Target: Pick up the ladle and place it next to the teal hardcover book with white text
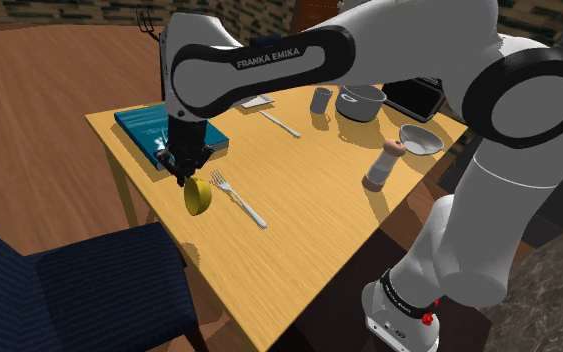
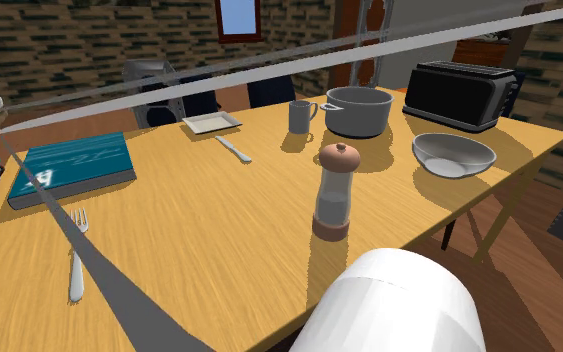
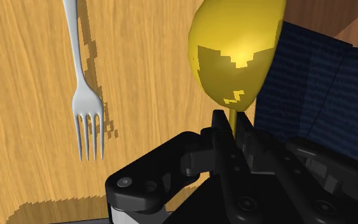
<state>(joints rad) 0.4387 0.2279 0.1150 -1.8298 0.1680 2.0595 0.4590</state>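
Ladle [image 1: 198, 195] first: we are seeing it hanging bowl-down from the gripper [image 1: 182, 170], whose black fingers [image 3: 219, 127] are clamping the thin yellow handle between them, so the wrist view is looking along the handle onto the yellow bowl. We are reading this hold as deliberate, since a pinch on the handle close to the bowl is letting the heavy end hang straight instead of swinging. The ladle is hanging low over the table [image 1: 309, 220] near its edge on the shoulder view's left, just beside the near corner of the teal book [image 1: 169, 130] and just left of the fork [image 1: 239, 198]. We cannot tell whether the bowl is touching the wood or hovering just above it. In our judgement we are looking at the placing stage, because the ladle is already next to the book and what is remaining is to set it down and let go. The spot is making sense as the bare strip between fork and table edge, though it is narrow. The blue chair [image 3: 317, 95] is showing past the bowl in the wrist view, which is telling us the table edge is close, so a careless release could be sending the rounded bowl rolling off. The pepper mill [image 1: 384, 165], pot [image 1: 361, 102] and toaster [image 2: 459, 95] are standing well apart on the far right, out of the way.
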